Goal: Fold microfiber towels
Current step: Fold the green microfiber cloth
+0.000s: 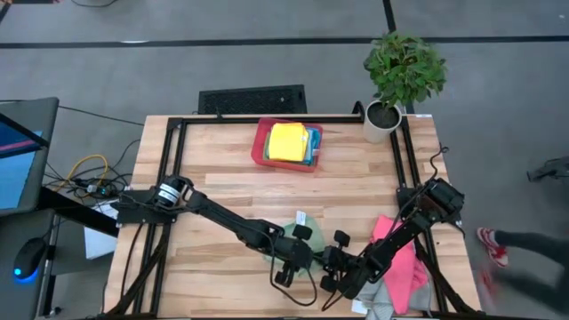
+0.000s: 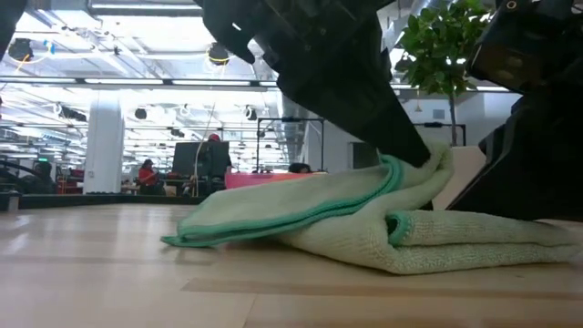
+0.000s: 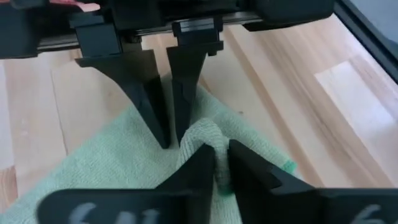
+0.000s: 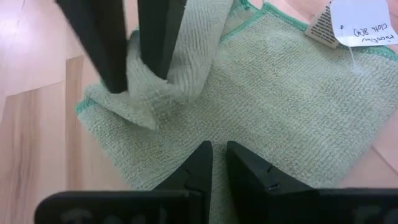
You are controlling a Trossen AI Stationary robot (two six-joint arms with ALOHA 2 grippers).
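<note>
Looking down on the table (image 1: 222, 169), I see both arms reaching in to meet at the near edge, over the green towel (image 4: 280, 93), which lies part folded on the wood

My left gripper (image 3: 219, 158) comes in from the left side. Its fingers are closed on a raised fold of the green towel, and the cloth bunches up between them. From table height that pinched ridge stands above the rest of the cloth, with a teal-edged layer draping down from it onto a thicker folded layer below

My right gripper (image 4: 217, 155) comes in from the right and faces the left one across the fold. Its fingers stand with only a narrow gap, and I see nothing caught between them. In the left wrist view their tips sit at the towel just beside the ridge, though I cannot tell how firmly they press

A white tag (image 4: 357, 25) with handwriting hangs at one corner of the green towel

Other towels wait elsewhere. A yellow towel (image 1: 286, 140) lies on top in the red tray (image 1: 260, 147) at the far middle of the table, with a blue towel (image 1: 313, 147) showing at its edge. A pink towel (image 1: 404, 262) lies under the right arm near the right edge, and a grey towel (image 1: 382, 307) is just beside it at the near edge

A plant (image 1: 404, 62) stands at the far right corner
</note>
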